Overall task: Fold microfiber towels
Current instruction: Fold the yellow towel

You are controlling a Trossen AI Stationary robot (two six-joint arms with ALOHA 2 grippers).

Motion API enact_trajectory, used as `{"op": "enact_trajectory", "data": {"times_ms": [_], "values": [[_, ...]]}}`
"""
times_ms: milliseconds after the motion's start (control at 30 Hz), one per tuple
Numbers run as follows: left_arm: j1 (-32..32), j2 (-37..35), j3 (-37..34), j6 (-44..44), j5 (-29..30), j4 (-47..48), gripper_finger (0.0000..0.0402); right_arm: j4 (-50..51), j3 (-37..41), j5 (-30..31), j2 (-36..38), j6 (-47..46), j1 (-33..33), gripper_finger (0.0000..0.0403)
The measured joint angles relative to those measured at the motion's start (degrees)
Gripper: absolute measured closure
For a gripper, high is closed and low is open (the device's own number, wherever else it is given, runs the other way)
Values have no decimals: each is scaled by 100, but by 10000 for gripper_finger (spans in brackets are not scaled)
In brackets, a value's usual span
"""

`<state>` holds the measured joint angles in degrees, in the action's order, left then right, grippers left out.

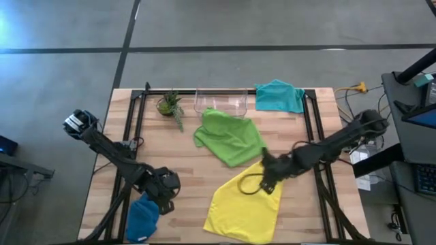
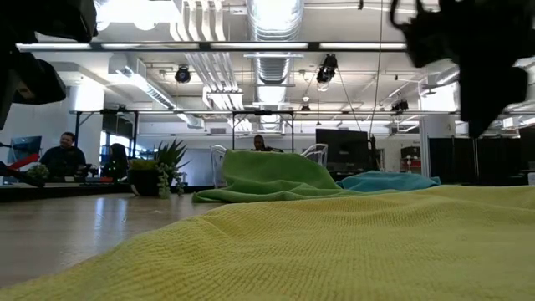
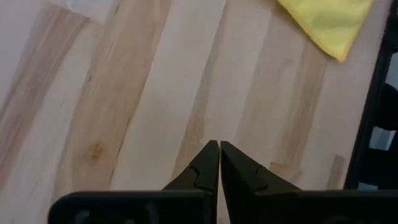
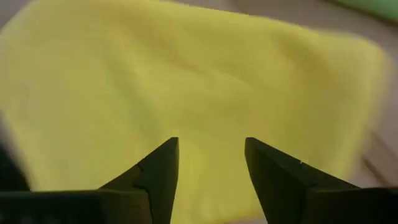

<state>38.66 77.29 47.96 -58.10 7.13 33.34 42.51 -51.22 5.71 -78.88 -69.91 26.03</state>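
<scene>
Yellow towel (image 1: pixel 242 207) lies spread on the table's near centre, under the right gripper (image 1: pixel 269 178), whose jaws stand open and empty. Left gripper (image 3: pixel 219 163) waits closed. Cloth appears light, limp, non-slippery; pinch a corner or edge.

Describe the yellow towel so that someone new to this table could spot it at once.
Start at the wooden table and go to its near edge, right of centre. The yellow towel lies spread flat there, its far corner by the lime green towel, with the right tool open just above that corner. It is the only yellow cloth; the dark blue towel sits bunched at the near left.
</scene>
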Motion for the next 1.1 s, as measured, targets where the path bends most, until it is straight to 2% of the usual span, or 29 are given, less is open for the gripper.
{"op": "enact_trajectory", "data": {"times_ms": [100, 200, 300, 433, 567, 767, 967, 1100], "values": [[-64, -70, -69, 61, 44, -35, 402, 164, 509, 268, 572, -1744, 368, 221], [-159, -84, -109, 284, 70, -36, 402, -295, 1170, 290, 995, -3347, 734, 225], [-240, -138, -137, 516, 83, -104, 402, -906, 1791, 374, 1264, -4435, 1143, 230], [-271, -169, -148, 595, 81, -112, 402, -1063, 2309, 743, 1519, -5561, 1635, 237], [-269, -177, -162, 472, 79, -111, 402, -1074, 2483, 754, 1686, -5613, 1706, 241], [-271, -205, -174, 443, 154, -141, 402, -1076, 2775, 746, 1604, -5611, 1471, 249], [-271, -205, -175, 375, 197, -161, 402, -2061, 3250, 856, 1571, -5398, 1109, 263], [-271, -205, -177, 285, 205, -176, 402, -2652, 3438, 1255, 1631, -5081, 1075, 276]]}}
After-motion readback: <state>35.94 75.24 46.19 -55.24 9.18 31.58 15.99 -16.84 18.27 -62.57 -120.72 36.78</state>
